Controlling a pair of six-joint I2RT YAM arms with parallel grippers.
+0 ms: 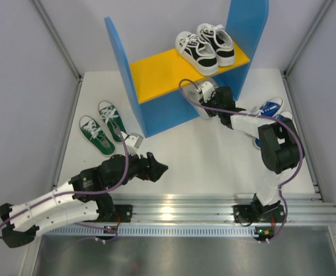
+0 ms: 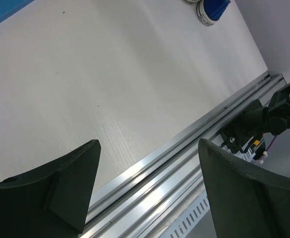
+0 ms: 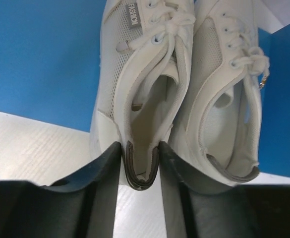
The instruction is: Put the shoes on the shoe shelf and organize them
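White shoes [image 3: 145, 99] lie side by side on the surface [image 1: 213, 155] beneath the shelf's [image 1: 124, 69] yellow board [image 1: 156, 72]. The right gripper [image 3: 141, 158] is clamped on the heel wall of one of them (the one at the left of the wrist view, its partner pressed alongside). Both point toes away from the gripper, deeper under the board, with their long axes in line with its fingers. The left gripper [image 2: 148, 148] hangs spread wide above the surface.
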